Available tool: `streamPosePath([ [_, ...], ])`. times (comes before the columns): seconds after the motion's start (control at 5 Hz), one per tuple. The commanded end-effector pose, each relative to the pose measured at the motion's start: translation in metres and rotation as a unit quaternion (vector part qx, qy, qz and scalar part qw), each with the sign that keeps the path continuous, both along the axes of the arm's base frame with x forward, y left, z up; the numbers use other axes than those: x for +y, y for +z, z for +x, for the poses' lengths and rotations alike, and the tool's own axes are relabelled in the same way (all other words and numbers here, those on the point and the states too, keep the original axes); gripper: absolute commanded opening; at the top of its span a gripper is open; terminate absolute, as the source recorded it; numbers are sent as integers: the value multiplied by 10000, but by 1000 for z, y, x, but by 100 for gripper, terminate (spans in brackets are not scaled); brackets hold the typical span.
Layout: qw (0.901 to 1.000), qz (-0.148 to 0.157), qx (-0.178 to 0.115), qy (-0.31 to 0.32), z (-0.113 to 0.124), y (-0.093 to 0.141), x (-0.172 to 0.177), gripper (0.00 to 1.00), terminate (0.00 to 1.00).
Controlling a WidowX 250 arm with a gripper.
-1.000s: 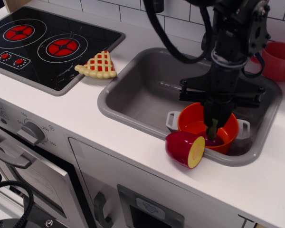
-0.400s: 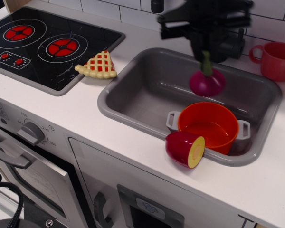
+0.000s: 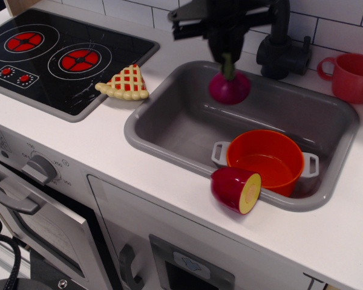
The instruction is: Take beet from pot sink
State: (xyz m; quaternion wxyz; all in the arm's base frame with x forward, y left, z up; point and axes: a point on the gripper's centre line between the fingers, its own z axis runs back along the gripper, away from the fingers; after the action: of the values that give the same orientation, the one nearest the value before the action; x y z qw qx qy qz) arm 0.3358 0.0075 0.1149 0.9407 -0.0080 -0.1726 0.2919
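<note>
My gripper (image 3: 228,55) is shut on the green stalks of the beet (image 3: 229,88), a small round magenta toy. It hangs in the air above the back left part of the grey sink (image 3: 169,130). The orange-red pot (image 3: 265,161) with two grey handles stands in the sink's front right corner, well below and to the right of the beet. The pot looks hollow, with nothing showing inside it.
A halved purple-red toy with a yellow cut face (image 3: 236,188) rests on the sink's front rim against the pot. A black faucet (image 3: 282,47) stands behind the sink. A red mug (image 3: 352,76) is at the back right. A pie slice (image 3: 126,84) lies by the stove (image 3: 54,55).
The gripper has lifted the beet out of the pot and carried it up and to the left, over the sink's back left part. The pot stays in place.
</note>
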Motion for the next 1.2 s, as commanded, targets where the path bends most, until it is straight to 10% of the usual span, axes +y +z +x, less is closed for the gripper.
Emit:
streamPosePath([
  [0.0, 9990, 427, 54, 92, 17, -26, 11, 0, 0],
  [0.2, 9972, 726, 168, 90, 17, -41, 11, 0, 0],
  [0.4, 9966, 742, 326, 124, 20, -39, 12, 100, 0],
  [1.0, 9957, 787, 388, 298, 19, -13, 11, 100, 0],
])
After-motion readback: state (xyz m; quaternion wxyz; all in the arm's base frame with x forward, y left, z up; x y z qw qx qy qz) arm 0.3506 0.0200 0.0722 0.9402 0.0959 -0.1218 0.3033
